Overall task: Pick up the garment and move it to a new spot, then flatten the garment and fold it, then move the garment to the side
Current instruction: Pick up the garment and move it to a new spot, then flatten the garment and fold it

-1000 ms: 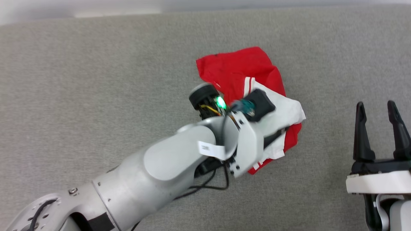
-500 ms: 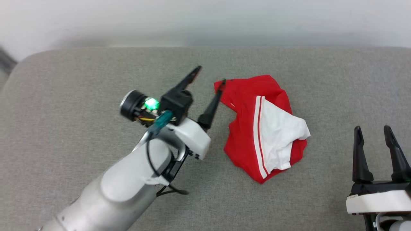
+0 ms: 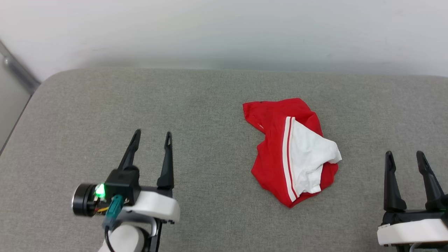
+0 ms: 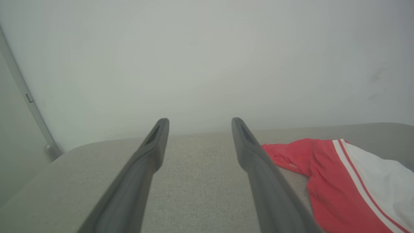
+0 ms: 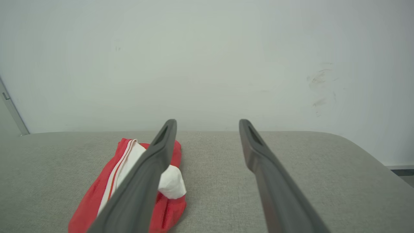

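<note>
The garment (image 3: 280, 154) lies crumpled in a small heap on the grey cushioned surface (image 3: 210, 105), red with a white sleeve and red-and-white striped trim on top; its lettering is hidden. It shows at the right in the left wrist view (image 4: 323, 181) and at the lower left in the right wrist view (image 5: 97, 200). My left gripper (image 3: 152, 134) stands open at the lower left, well apart from the cloth, with nothing between its fingers. My right gripper (image 3: 404, 154) is open at the lower right, also empty and clear of the garment.
A pale wall (image 3: 224, 31) rises behind the surface's far edge. The surface's rounded left corner (image 3: 42, 84) borders a grey frame strip (image 3: 17, 70). Bare grey fabric lies on both sides of the garment.
My left arm has let go of the garment and drawn back to the lower left. The head camera has tilted up, bringing the wall into view. The right gripper moved only a little.
</note>
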{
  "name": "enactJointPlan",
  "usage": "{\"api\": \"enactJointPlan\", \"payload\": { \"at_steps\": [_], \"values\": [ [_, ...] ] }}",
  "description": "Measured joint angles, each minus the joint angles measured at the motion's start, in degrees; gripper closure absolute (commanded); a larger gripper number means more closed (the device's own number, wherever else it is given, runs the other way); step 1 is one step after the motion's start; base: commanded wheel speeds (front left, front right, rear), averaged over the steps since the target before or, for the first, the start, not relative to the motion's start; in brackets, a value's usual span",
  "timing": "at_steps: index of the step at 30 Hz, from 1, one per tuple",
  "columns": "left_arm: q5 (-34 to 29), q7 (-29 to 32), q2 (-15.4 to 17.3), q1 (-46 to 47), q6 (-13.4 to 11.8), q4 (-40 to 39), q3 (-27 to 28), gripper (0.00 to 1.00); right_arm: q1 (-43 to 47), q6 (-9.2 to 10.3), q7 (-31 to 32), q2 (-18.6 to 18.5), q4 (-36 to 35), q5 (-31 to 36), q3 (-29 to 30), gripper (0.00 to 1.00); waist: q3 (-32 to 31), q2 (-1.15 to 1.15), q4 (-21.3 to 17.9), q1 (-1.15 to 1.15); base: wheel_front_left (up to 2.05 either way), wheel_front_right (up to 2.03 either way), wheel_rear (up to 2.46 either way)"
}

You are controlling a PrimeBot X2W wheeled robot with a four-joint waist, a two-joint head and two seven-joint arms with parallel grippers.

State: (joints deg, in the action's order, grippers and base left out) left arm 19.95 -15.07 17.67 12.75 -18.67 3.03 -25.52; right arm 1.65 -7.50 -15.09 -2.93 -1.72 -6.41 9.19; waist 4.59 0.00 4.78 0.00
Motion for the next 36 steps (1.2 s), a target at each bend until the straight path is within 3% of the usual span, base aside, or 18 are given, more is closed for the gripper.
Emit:
{"api": "enactJointPlan", "payload": {
  "at_steps": [15, 25, 36],
  "values": [
    [-10.7, 0.0, -8.2, -14.0, 6.8, -1.9, 13.8, 0.0, 3.1, 0.0, 0.0, 0.0, 1.4, -1.2, -0.7, 0.0, -3.0, 0.0, -0.6, 0.0, 0.0, 0.0, 0.0],
    [-15.1, 0.0, -11.3, -16.3, 10.5, -1.9, 17.3, 0.0, 4.4, 0.0, 0.0, 0.0, 2.5, -2.1, -1.6, 0.0, -3.8, 0.0, -0.7, 0.0, 0.0, 0.0, 0.0],
    [-17.3, 0.0, -12.7, -16.8, 12.7, -1.3, 18.9, 0.0, 4.6, 0.0, 0.0, 0.0, 2.7, -2.2, -1.8, 0.0, -3.6, 0.0, -0.8, 0.0, 0.0, 0.0, 0.0]
  ]
}}
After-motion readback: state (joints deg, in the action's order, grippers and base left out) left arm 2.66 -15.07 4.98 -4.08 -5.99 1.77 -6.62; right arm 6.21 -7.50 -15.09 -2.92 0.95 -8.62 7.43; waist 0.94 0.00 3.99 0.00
